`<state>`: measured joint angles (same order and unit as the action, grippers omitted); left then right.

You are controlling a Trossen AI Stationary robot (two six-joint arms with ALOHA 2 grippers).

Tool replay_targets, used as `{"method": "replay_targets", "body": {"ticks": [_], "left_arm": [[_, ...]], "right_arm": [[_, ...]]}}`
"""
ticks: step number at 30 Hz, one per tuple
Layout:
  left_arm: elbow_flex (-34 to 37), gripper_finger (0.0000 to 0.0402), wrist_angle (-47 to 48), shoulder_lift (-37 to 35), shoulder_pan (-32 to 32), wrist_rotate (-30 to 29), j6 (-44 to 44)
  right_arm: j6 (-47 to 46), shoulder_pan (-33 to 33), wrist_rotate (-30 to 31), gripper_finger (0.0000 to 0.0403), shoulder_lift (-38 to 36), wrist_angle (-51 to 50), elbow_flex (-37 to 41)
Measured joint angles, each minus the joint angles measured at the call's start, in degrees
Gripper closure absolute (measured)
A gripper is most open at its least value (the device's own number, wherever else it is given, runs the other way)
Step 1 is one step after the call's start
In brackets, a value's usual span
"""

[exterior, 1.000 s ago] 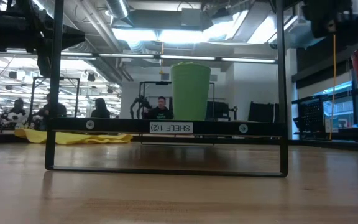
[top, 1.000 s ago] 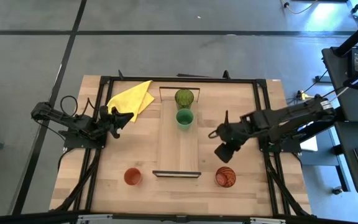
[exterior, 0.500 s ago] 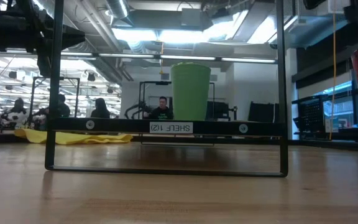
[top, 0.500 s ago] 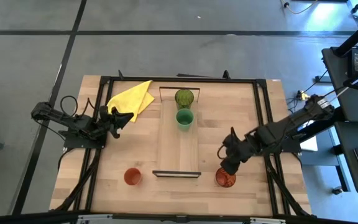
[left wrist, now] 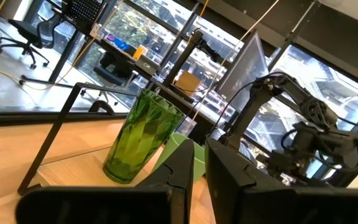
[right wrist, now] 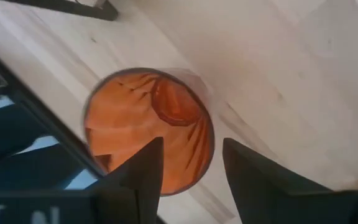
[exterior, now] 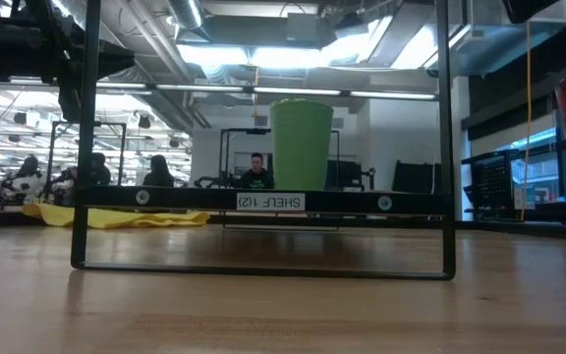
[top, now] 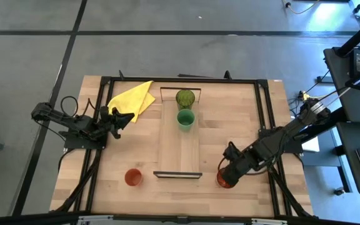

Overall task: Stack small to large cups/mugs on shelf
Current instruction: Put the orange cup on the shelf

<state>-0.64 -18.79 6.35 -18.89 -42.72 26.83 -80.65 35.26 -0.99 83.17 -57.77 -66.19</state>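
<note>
The shelf (top: 179,147) is a light-wood plank in the table's middle. The olive-green cup (top: 185,98) and the bright green cup (top: 185,119) stand upright on its far end. The orange-red cup (top: 133,177) stands on the table near the front left. The red-brown ribbed cup (top: 225,182) stands near the front right. My right gripper (top: 228,170) is open just over it. In the right wrist view, its gripper (right wrist: 191,162) straddles the cup's rim (right wrist: 209,134). My left gripper (top: 127,117) waits shut at the table's left, near the yellow cloth.
A yellow cloth (top: 133,97) lies at the far left corner. The table's black frame rails (top: 264,112) run along both sides. The shelf's dark end bracket (exterior: 263,200) stands across the low view. People sit in the room beyond the table.
My right gripper has gone toward the table's near edge and down, from beside the shelf's middle to just over the red-brown ribbed cup. The cups have stayed where they were.
</note>
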Motion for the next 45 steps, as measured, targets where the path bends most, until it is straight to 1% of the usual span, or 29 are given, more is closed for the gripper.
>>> {"method": "replay_targets", "body": {"ticks": [7,12,14,17,20,22,25,26,30,33,36,41,45], "left_arm": [[0.0,0.0366,0.0,0.0,0.0,0.0,0.0],[0.0,0.0366,0.0,0.0,0.0,0.0,0.1],[0.0,0.0366,0.0,0.0,0.0,0.0,0.1],[0.0,0.0366,0.0,0.0,0.0,0.0,0.1],[0.0,0.0366,0.0,0.0,0.0,0.0,0.1],[0.0,0.0366,0.0,0.0,0.0,-0.1,0.1],[0.0,0.0366,0.0,0.0,0.0,-1.2,0.1],[0.0,0.0366,-0.1,0.0,0.0,-1.6,0.1],[0.0,0.0366,-0.1,0.0,0.0,-1.8,0.1],[0.0,0.0366,-0.1,0.0,0.0,-1.8,0.1],[0.0,0.0366,-0.1,0.0,0.0,-1.8,1.2],[0.0,0.0366,-0.1,0.0,0.0,-1.8,1.7],[0.0,0.0366,0.0,0.0,0.0,-1.8,3.4]], "right_arm": [[-3.1,0.8,0.8,0.0236,4.0,-1.5,0.0],[-3.4,0.8,1.2,0.0237,6.6,-1.5,0.0],[-3.3,0.8,0.9,0.0244,7.7,-1.5,0.0],[-3.3,0.8,-0.2,0.0263,8.8,-1.4,0.0],[-3.3,0.8,-0.6,0.0295,9.1,-1.2,0.0],[-3.2,0.8,-0.5,0.0324,8.9,-1.2,0.0],[-3.1,0.7,-0.5,0.0380,8.5,-1.3,0.0],[-3.1,0.8,-0.7,0.0387,8.4,-1.3,0.0],[-3.3,0.1,-0.7,0.0387,7.7,-2.1,0.0],[-3.3,-1.8,-0.4,0.0392,5.7,-3.2,-0.1],[-3.3,-4.9,0.9,0.0392,3.0,-8.2,-1.4],[-3.1,-12.1,1.2,0.0392,-1.5,-15.0,-5.0],[-1.4,-18.5,-0.5,0.0392,-1.6,-17.4,-9.0]]}}
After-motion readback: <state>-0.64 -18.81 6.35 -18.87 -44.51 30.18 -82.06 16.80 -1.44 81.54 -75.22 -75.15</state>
